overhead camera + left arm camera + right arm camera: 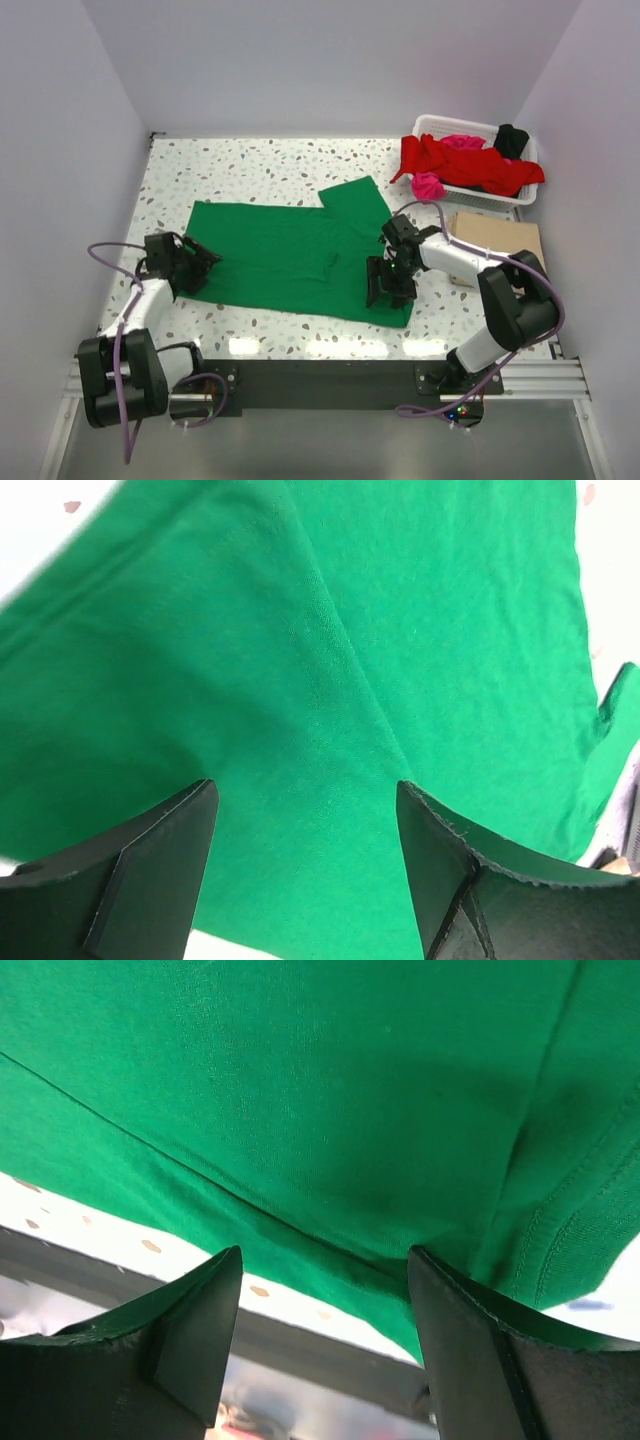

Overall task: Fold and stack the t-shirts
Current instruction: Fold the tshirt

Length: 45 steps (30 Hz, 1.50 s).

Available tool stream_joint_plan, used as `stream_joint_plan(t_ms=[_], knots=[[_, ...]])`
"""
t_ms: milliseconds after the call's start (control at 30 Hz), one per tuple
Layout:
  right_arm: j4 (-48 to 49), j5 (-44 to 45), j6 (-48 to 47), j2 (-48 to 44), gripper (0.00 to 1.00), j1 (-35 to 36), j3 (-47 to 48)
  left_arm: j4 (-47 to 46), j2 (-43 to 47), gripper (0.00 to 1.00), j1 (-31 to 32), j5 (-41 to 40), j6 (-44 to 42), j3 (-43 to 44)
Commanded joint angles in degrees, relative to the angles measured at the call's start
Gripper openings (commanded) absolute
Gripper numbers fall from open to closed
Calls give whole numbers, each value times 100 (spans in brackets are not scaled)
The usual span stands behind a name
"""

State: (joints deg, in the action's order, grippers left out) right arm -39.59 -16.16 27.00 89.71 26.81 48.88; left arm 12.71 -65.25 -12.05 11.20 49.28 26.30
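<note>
Logging the green t-shirt (pixel 290 255) first: it lies spread flat near the middle of the speckled table (pixel 250 165), one sleeve pointing toward the far right. Its near hem is close to the table's front edge.

The left gripper (pixel 205 258) sits at the shirt's left edge, jaws wide apart and nothing between them. In the left wrist view a long crease runs up the cloth from between the fingers. The right gripper (pixel 385 285) hangs over the shirt's near-right part, jaws also apart, no cloth pinched.

Risks as we judge them:
- A pinch on the crease could take only one layer, so the fold would come out skewed.
- Uneven pulls from the two sides could drag the shirt over the front edge.

Count:
- one green shirt laid out
- one flat tan cardboard box (pixel 500 238) beside the right arm
- one white basket (pixel 432 125) at the far right
- in or over it: one red t-shirt (pixel 440 158), one black t-shirt (pixel 512 140), and magenta cloth (pixel 428 185) at two spots. We cannot tell whether that is one shirt or two.
- two grippers
</note>
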Motion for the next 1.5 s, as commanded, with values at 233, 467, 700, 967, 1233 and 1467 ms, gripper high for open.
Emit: stream_joint_plan(t_ms=[233, 467, 700, 967, 1233, 1467], knots=[[-1604, 245, -353, -393, 72, 0, 1447, 575, 752, 77, -51, -556, -434, 734], [-1455, 307, -793, 765, 71, -404, 3344, 548, -144, 77, -51, -777, -1472, 2202], [-1227, 1088, -917, 2743, 66, -729, 6079, 23, -1769, 75, -51, -365, -2080, 3416], [-330, 2265, -740, 4097, 62, -791, 7626, -489, -3089, 70, -43, -250, -2396, 4162], [-171, 2837, -1057, 5204, 55, -817, 8672, -436, -3836, 69, 10, -215, -2449, 4856], [-13, 2768, -1048, 5530, 54, -958, 8761, -454, -4074, 69, 36, -311, -2484, 5156]])
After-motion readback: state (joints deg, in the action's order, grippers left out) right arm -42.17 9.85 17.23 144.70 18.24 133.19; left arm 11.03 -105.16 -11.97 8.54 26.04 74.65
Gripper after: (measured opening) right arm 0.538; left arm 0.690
